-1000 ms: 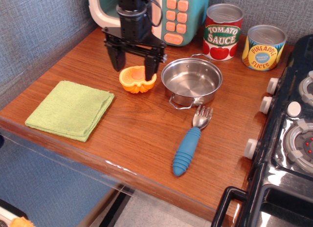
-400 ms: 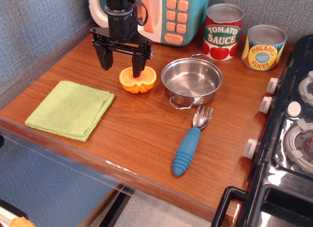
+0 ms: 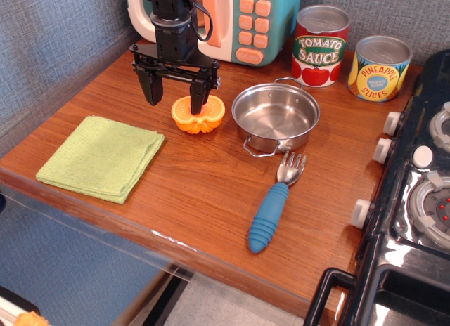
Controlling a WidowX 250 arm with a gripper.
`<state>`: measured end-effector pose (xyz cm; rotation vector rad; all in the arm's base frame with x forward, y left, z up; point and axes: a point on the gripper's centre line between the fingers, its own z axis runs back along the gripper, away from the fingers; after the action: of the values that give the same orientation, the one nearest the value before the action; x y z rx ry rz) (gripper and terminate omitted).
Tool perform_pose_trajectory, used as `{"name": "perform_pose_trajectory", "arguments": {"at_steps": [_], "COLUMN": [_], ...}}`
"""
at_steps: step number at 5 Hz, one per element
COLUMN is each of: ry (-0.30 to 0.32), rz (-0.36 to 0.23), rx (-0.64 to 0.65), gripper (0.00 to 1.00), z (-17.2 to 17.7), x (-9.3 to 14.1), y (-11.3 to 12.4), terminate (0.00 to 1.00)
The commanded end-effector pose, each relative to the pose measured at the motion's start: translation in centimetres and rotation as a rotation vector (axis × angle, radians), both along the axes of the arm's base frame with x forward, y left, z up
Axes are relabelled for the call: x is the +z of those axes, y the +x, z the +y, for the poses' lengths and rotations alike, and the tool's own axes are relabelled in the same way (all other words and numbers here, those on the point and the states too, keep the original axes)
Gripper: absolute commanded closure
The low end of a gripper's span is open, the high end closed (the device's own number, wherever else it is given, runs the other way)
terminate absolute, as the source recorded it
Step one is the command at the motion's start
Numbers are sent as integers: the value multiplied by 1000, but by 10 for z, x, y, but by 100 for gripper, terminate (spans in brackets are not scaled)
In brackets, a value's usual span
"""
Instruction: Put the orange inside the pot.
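one finger [image 3: 197,99] seemingly over orange [image 3: 197,114], hand [image 3: 175,96] spread

Pot [image 3: 275,116] open-topped, nothing over it. Orange [image 3: 198,114] just left of pot, narrow gap between. Gripper [image 3: 175,95] spread over orange, one finger [image 3: 197,98] over its face, other left of it. Toy microwave [image 3: 239,20] blocks far side. Tomato can [image 3: 320,45], pineapple can [image 3: 380,67] far right. Fork [image 3: 275,202] near pot's front. Green cloth [image 3: 102,157] near left. Bare wood between.

Green cloth [image 3: 100,157], blue-handled fork [image 3: 273,204], tomato sauce can [image 3: 320,46], pineapple can [image 3: 379,68], toy microwave [image 3: 247,20], stove [image 3: 415,199].
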<state>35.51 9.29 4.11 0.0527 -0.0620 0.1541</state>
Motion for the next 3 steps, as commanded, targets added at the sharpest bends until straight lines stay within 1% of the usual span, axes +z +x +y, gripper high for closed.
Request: {"name": "perform_pose_trajectory", "arguments": {"at_steps": [1,2,3], "ry": [-61,-65,-63], "rz": [-95,-128,-159], "rx": [3,2,21], "gripper": [0,0,0], "z": [-14,-23,-23], "x": [29,41,53], "y": [8,10,11], "terminate": [0,0,0]}}
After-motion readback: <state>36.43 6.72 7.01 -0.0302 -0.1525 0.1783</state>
